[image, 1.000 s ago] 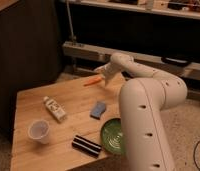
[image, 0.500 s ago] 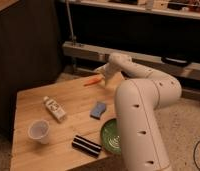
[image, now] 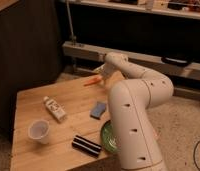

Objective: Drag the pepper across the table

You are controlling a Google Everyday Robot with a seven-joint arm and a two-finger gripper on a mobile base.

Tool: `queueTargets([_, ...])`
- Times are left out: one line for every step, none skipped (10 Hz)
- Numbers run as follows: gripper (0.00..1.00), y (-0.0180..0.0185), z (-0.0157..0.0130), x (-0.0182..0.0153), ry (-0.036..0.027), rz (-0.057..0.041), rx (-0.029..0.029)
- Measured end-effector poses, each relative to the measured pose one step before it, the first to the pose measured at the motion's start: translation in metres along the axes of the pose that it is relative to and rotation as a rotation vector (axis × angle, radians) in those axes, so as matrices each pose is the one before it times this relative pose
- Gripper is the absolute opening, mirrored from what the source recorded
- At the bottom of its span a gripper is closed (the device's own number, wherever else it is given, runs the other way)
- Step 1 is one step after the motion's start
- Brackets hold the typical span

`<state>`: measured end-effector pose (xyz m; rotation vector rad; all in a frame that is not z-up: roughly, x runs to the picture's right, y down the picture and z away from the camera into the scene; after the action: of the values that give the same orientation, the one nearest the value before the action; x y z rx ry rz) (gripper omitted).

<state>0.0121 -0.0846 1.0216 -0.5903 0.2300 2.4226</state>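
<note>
At far edge of worktop (image: pixel 33 97): pepper (image: pixel 91 81), end effector (image: pixel 101 75) just beside its right end (grip state: cannot tell). Sponge (image: pixel 98 109) mid-worktop, bottle (image: pixel 54 108) left of it, cup (image: pixel 39 131) near left.
</note>
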Motion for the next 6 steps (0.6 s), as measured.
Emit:
queueTargets([0.73,0.00079,0.00293,-0.00175,-0.00084,-0.00171,0.00895])
queueTargets([0.73,0.00124,0.00160,-0.00074,-0.00137,-0.00336,0.00573])
queueTargets([0.73,0.00096,0.00213,0.00060,-0.00028,-0.00612,0.00809])
queueTargets([0.73,0.00092,0.00211,0.00071,-0.00010,-0.00655,0.00838])
queueTargets([0.73,0.00032,0.00171,0.00047,0.00044,-0.00687,0.00838])
queueTargets([0.73,-0.00037,0.00185,0.00019,0.00101,-0.00581,0.00845])
